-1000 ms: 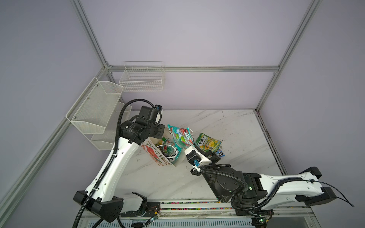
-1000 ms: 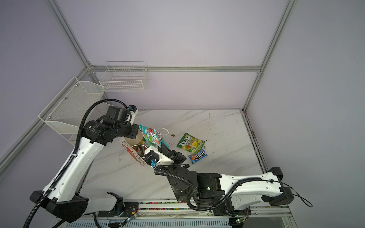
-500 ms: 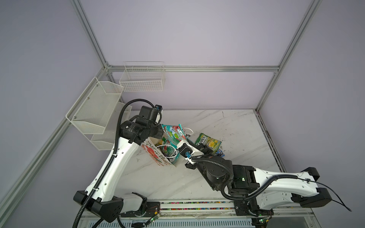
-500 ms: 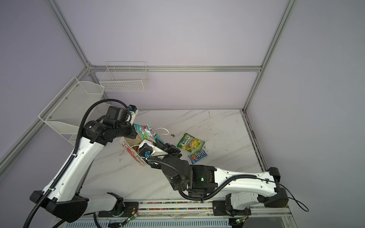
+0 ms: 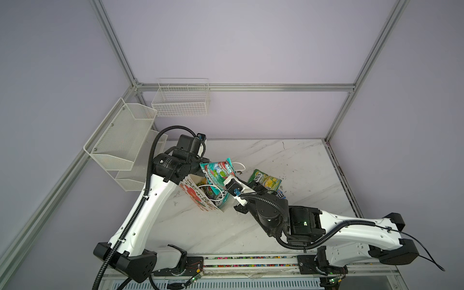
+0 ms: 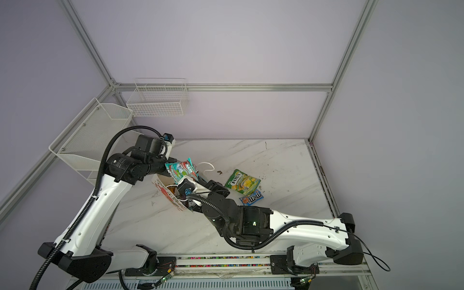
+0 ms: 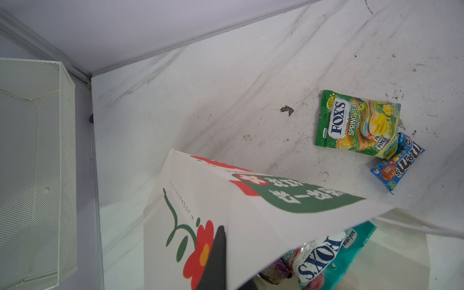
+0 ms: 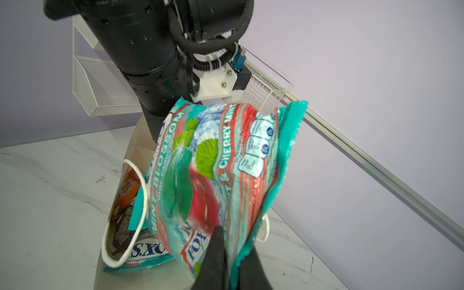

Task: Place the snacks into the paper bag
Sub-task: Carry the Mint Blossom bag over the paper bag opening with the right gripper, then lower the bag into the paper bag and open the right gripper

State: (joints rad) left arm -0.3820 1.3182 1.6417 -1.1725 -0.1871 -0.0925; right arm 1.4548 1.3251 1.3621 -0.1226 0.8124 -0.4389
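Right gripper (image 8: 233,263) clamps a teal packet (image 8: 213,175) at the mouth of the bag (image 5: 195,198).

Its two dark fingers are pinched on the packet's crimped edge, and the rest of the packet rises away from them towards the left arm's wrist. Just under and beside the packet is the bag's mouth, with a cord handle looped across it. Inside lie a second teal packet (image 7: 324,253), an orange packet (image 8: 129,185) and a brown wrapper (image 7: 273,273). The left gripper (image 7: 231,276) is closed on the bag's wall at the rim, one finger outside over the red flower. Farther out from both grippers, beside the right arm's wrist, a green packet (image 6: 242,185) lies flat on the table (image 5: 276,155), touching the m&m's (image 6: 251,198). Beyond the left arm, baskets (image 5: 180,103) hang on the walls.
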